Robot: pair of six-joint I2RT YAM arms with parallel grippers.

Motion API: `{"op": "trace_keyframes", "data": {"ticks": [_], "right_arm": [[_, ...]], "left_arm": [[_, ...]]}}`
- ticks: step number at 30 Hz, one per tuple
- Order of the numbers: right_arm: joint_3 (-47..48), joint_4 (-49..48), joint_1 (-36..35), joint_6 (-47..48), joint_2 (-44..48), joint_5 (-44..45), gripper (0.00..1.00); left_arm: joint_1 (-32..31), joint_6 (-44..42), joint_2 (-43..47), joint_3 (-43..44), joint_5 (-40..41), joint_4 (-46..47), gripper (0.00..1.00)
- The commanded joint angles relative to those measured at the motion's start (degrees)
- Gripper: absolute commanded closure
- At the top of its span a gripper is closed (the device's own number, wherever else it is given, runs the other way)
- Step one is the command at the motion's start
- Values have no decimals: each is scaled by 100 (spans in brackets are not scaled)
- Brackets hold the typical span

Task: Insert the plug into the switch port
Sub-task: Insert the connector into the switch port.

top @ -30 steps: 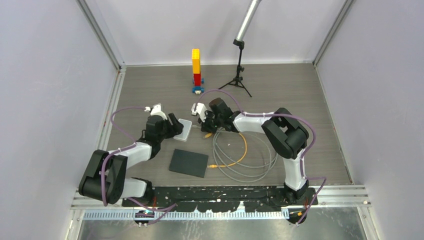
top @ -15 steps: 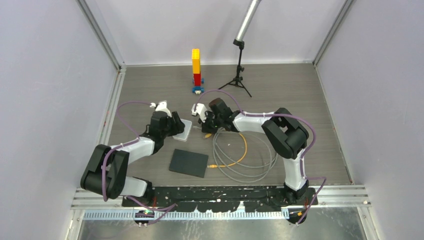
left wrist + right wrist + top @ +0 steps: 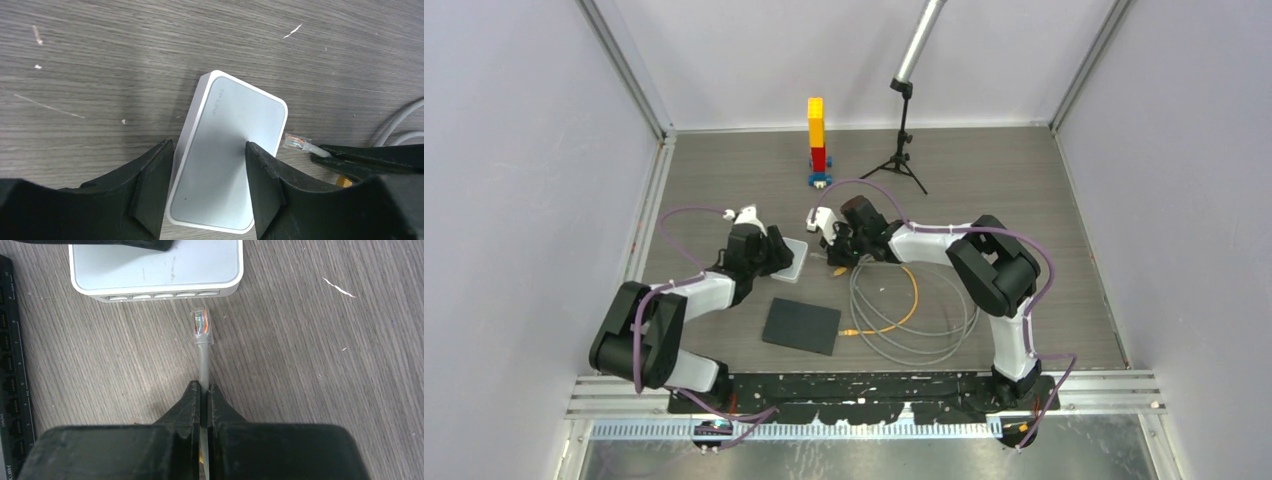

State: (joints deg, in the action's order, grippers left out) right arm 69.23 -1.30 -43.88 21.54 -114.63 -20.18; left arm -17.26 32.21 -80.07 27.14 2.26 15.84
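The white switch box [image 3: 793, 257] lies flat on the table. In the right wrist view its side shows a row of ports [image 3: 160, 296]. My left gripper [image 3: 209, 150] is open and straddles the box [image 3: 235, 130], one finger by its left edge and the other over its top. My right gripper [image 3: 204, 386] is shut on a grey cable [image 3: 202, 360] just behind the clear plug [image 3: 202, 326]. The plug points at the right end of the port row, a short gap away. It also shows in the left wrist view [image 3: 296, 143] beside the box's corner.
A black multi-port switch [image 3: 801, 326] lies near the front, its edge at the left of the right wrist view [image 3: 10, 365]. Coiled grey cable [image 3: 929, 335] and an orange cable [image 3: 911, 300] lie to the right. A brick tower [image 3: 816, 135] and a tripod [image 3: 902, 150] stand at the back.
My left gripper has moved a little down and to the right over the white box. My right gripper with the cable has barely moved.
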Motion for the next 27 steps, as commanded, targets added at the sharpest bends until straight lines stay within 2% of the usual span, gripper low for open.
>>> {"op": "trace_keyframes", "data": {"ticks": [1, 7, 14, 27], "right_arm": [[172, -36, -40, -35, -49, -46, 99], [262, -29, -42, -132, -107, 37, 99], [275, -130, -40, -332, -141, 247, 100], [363, -30, -17, -269, -189, 643, 99]], "left_arm": [[-15, 259, -336, 3, -198, 737, 44], [-15, 340, -760, 7, -454, 1012, 45], [-15, 232, -594, -56, -271, 887, 45], [-15, 93, -650, 53, -401, 901, 44]]}}
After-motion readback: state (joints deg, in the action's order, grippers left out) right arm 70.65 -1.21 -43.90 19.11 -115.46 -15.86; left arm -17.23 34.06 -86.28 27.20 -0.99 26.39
